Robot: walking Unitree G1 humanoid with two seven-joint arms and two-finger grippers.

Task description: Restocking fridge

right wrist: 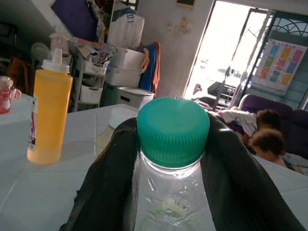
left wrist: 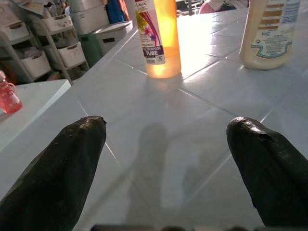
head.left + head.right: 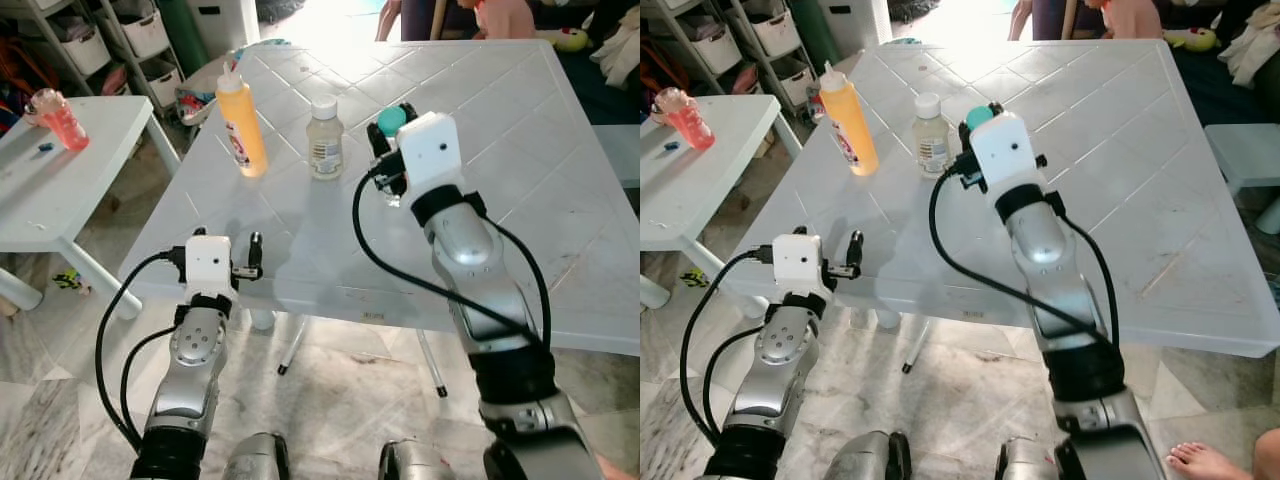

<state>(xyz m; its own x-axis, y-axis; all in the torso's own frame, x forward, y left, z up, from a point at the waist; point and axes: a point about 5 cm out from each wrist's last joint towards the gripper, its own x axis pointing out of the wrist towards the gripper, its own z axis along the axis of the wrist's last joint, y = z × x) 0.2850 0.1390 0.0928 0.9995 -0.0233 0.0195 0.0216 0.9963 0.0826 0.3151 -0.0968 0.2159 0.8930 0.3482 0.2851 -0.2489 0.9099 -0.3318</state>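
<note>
My right gripper is shut on the neck of a clear bottle with a teal cap, one black finger on each side of it. From the head, that teal cap peeks out behind my right wrist over the middle of the white table. Left of it stand a pale bottle with a white cap and an orange squeeze bottle. My left gripper is open at the table's near left edge, pointing toward the orange bottle, with nothing between its fingers.
A small white side table with a pink cup stands at the left. Shelves with white bins are behind it. People sit beyond the far edge, and a bare foot is on the floor near right.
</note>
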